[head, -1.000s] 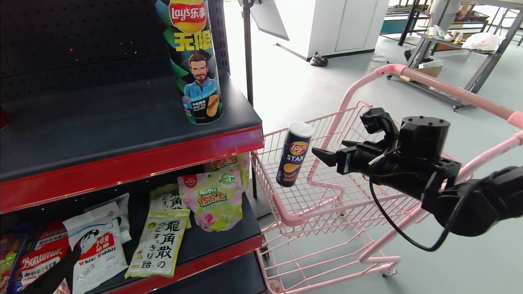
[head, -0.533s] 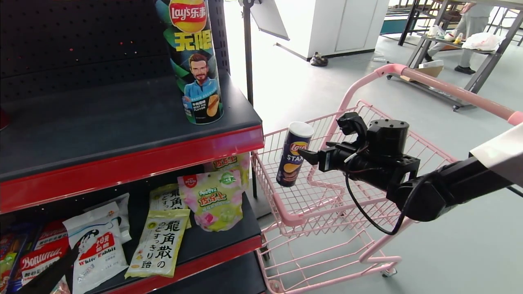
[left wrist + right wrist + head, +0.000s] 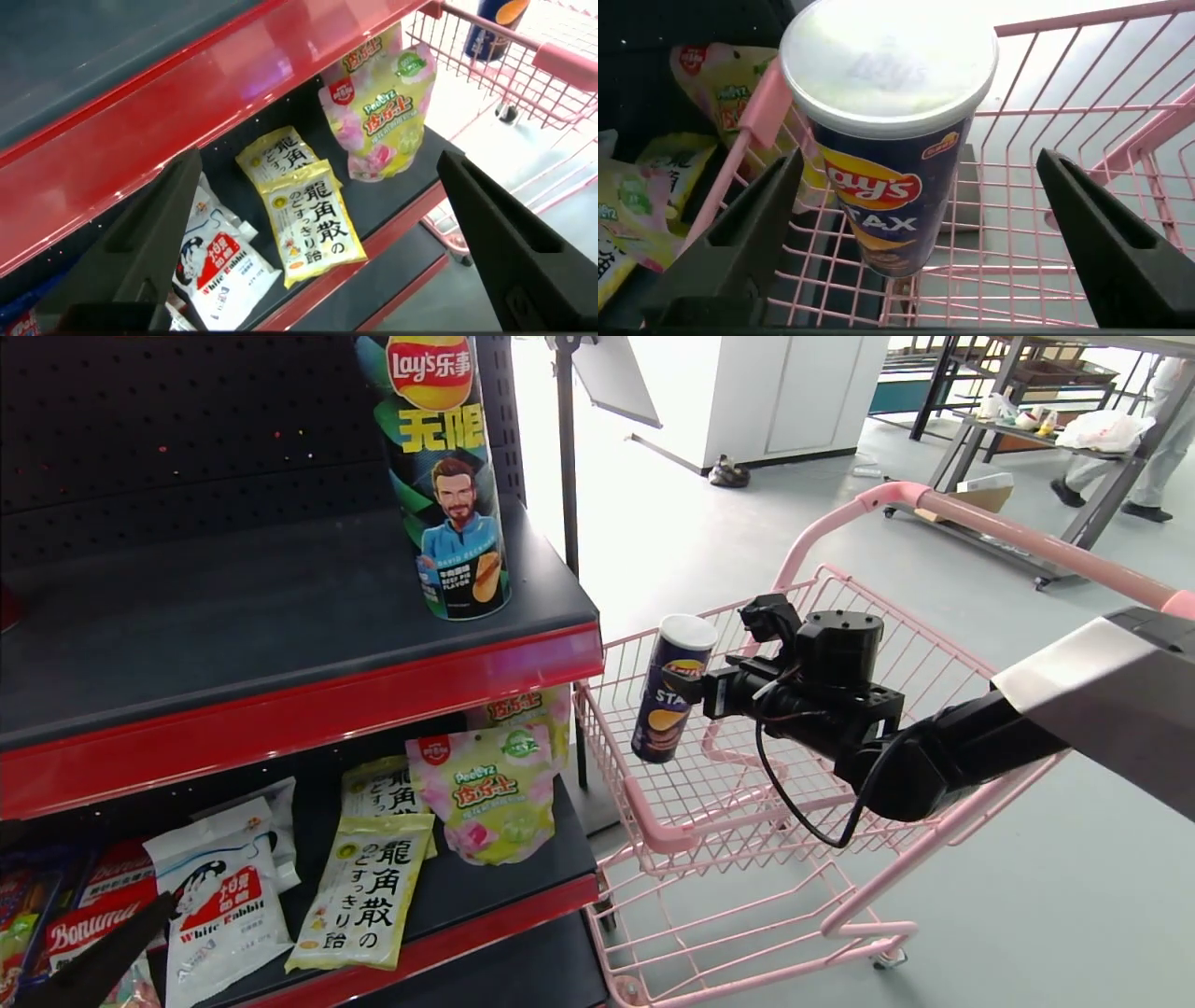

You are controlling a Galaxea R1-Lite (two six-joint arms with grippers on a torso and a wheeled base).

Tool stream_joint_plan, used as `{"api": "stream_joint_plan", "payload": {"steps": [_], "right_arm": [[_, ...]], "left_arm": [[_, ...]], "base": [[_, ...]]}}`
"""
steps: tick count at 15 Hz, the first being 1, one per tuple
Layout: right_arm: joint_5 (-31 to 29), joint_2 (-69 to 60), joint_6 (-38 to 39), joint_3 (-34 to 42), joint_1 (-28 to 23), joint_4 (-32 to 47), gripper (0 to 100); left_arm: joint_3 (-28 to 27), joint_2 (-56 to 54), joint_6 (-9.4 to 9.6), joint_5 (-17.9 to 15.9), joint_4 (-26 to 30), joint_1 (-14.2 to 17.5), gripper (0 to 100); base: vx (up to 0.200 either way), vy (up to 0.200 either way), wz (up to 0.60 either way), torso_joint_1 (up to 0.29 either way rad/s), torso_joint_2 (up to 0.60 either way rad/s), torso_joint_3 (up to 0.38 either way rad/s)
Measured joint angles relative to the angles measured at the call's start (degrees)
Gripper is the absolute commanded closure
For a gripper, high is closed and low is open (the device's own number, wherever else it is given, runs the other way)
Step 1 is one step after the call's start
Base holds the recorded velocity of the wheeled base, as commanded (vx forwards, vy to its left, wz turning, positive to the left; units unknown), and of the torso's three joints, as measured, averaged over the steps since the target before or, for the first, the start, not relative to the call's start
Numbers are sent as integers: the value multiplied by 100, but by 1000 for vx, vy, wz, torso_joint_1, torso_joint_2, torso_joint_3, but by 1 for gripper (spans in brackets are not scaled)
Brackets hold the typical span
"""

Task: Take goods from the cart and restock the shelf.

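While wide open and empty, right tool [image 3: 917, 168] astride blue chip can [image 3: 670, 695] in pink cart [image 3: 1027, 543].

Pink-coated metal wire on the cart [image 3: 644, 821]; glossy printed wall and matt plastic lid [image 3: 887, 61] on the chip can [image 3: 661, 728]; matt dark shelf [image 3: 233, 607] with glossy red strip [image 3: 308, 705]; shiny plastic film on the snack bags [image 3: 485, 793].
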Motion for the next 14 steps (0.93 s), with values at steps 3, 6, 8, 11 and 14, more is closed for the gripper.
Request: {"api": "stream_joint_plan", "payload": {"steps": [3,6,8,11,14], "right_arm": [[-99,277,0,-356,46,2,0],[-129,527,2,-703,165,9,0],[-178,690,4,-862,178,5,0],[-184,922,4,-1083,156,2,100],[-244,1078,9,-1318,146,11,100]], "left_arm": [[2,0,0,0,30,0,0],[11,0,0,0,33,0,0],[27,-4,0,0,33,0,0],[27,-6,0,6,33,0,0],[9,-4,0,22,33,0,0]], "base": [[0,0,0,0,0,0],[0,0,0,0,0,0],[0,0,0,0,0,0],[0,0,0,0,0,0],[0,0,0,0,0,0]]}}
